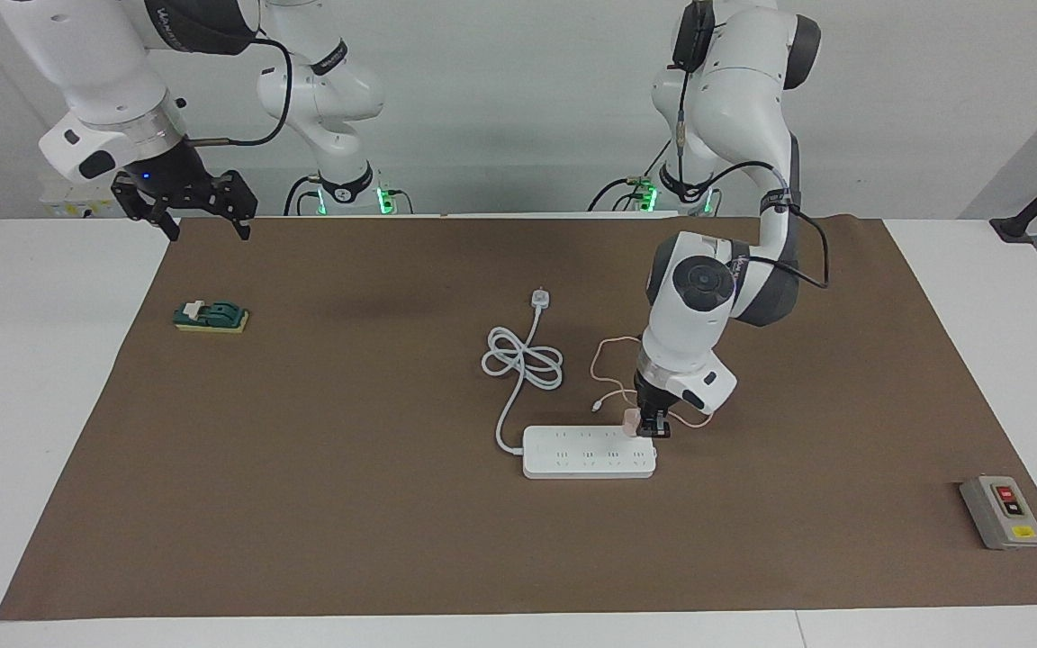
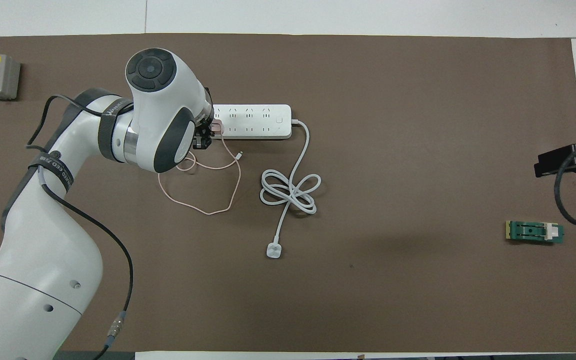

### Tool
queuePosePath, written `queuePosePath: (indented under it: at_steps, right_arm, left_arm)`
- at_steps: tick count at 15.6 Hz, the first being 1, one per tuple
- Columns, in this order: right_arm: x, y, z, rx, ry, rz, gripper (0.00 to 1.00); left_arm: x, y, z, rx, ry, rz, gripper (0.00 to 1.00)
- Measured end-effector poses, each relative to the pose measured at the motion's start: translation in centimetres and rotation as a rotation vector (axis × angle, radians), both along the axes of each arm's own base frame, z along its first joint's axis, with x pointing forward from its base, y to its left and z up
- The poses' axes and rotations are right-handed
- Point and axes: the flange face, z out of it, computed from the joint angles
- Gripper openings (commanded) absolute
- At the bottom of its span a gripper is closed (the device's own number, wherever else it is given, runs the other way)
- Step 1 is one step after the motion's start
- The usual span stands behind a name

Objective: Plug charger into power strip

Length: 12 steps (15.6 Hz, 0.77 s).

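Now the left gripper (image 1: 654,430) holds the charger (image 1: 631,419) between its jaws, right at the end of the power strip (image 1: 589,452) toward the left arm's edge of the table. I judge the prongs are almost at a socket, but pushing it fully in is left. The right gripper (image 1: 184,200) waits with wide jaws over the middle of the mat's edge on its own side.

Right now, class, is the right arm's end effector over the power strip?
No: the right end effector waits raised at the mat's edge, while the left end effector is at the power strip.

Left pincer (image 1: 654,427) low (clamped), right pincer (image 1: 184,209) raised
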Motion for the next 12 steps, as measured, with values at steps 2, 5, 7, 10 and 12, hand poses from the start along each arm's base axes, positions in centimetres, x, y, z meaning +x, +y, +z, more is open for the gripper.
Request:
queuePosePath:
  at_steps: [2,5,7,10,12]
  right_arm:
    - [0.0,0.0,0.0,0.0,0.0,0.0,1.0]
    - [0.0,0.0,0.0,0.0,0.0,0.0,1.0]
    - [0.0,0.0,0.0,0.0,0.0,0.0,1.0]
    - [0.0,0.0,0.0,0.0,0.0,0.0,1.0]
    - [0.0,0.0,0.0,0.0,0.0,0.0,1.0]
  left_arm:
    - [-0.2,0.1,0.0,0.01,0.02,-0.008,0.0]
    - [-0.4,0.4,-0.1,0.018,0.038,-0.013,0.0]
    - [-0.4,0.4,-0.1,0.019,0.039,-0.015,0.0]
    - [-0.2,0.4,0.6,0.011,0.029,-0.012,0.0]
    - [-0.1,0.4,1.7,0.005,0.022,-0.008,0.0]
